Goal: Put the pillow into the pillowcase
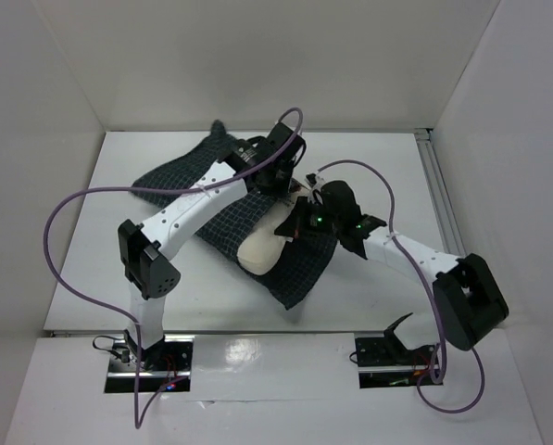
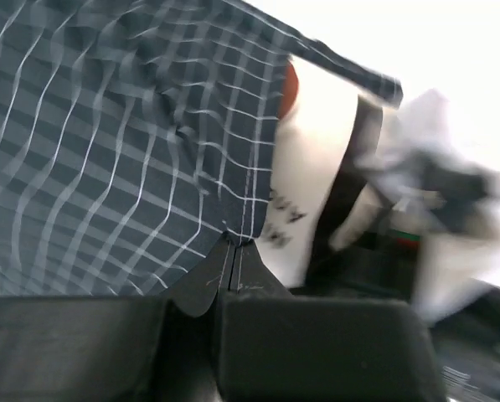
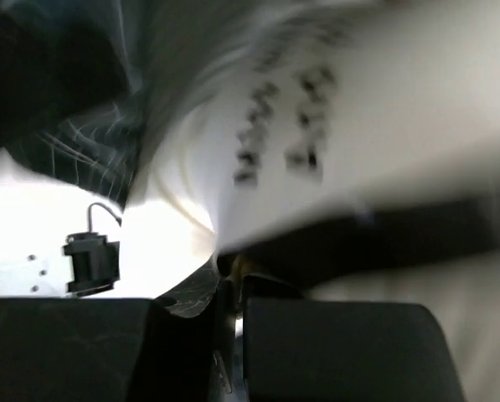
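above the table [image 1: 220, 301], left fingers [image 2: 317, 343] pinch the pillowcase [image 2: 107, 151] hem; right fingers [image 3: 342, 352] clamp the pillow [image 3: 384, 109] edge.

a white table [image 1: 165, 148] boxed in by plain white walls [image 1: 276, 56] on three sides, an aluminium rail [image 1: 440, 199] along its right edge, under bright even light.

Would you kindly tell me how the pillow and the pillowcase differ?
The pillow is cream with black lettering; the pillowcase is dark navy with a white grid. The pillow looks plump; the pillowcase lies thin and rumpled. The pillowcase spreads wider and partly covers the pillow. Both are soft cloth.
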Action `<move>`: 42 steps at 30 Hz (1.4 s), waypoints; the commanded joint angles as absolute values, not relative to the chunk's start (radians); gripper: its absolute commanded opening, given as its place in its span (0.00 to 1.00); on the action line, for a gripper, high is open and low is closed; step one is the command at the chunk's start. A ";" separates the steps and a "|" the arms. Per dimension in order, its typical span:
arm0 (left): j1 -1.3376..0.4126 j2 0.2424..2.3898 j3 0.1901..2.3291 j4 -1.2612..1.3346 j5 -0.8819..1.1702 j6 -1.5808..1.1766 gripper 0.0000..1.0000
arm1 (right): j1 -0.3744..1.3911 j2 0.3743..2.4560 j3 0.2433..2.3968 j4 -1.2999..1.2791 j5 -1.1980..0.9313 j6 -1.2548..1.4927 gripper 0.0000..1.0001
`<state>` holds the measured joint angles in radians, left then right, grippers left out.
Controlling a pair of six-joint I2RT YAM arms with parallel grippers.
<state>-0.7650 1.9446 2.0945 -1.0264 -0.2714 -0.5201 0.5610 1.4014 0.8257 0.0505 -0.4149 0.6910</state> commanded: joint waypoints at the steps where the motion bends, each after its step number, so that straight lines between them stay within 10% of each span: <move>1: -0.874 1.899 2.157 -0.931 0.000 -0.584 0.00 | 0.563 1.513 0.872 0.278 -0.399 0.720 0.00; 24: -0.971 1.838 1.927 -1.108 -0.233 -0.883 0.00 | 0.420 1.175 0.719 -0.112 -0.364 0.502 0.00; 37: -0.871 1.937 1.870 -1.078 -0.307 -0.847 0.05 | 0.420 1.499 0.744 0.060 -0.528 0.466 0.00; 42: -0.848 1.928 1.911 -1.120 -0.389 -0.847 0.42 | 0.420 1.379 0.784 -0.109 -0.443 0.384 0.65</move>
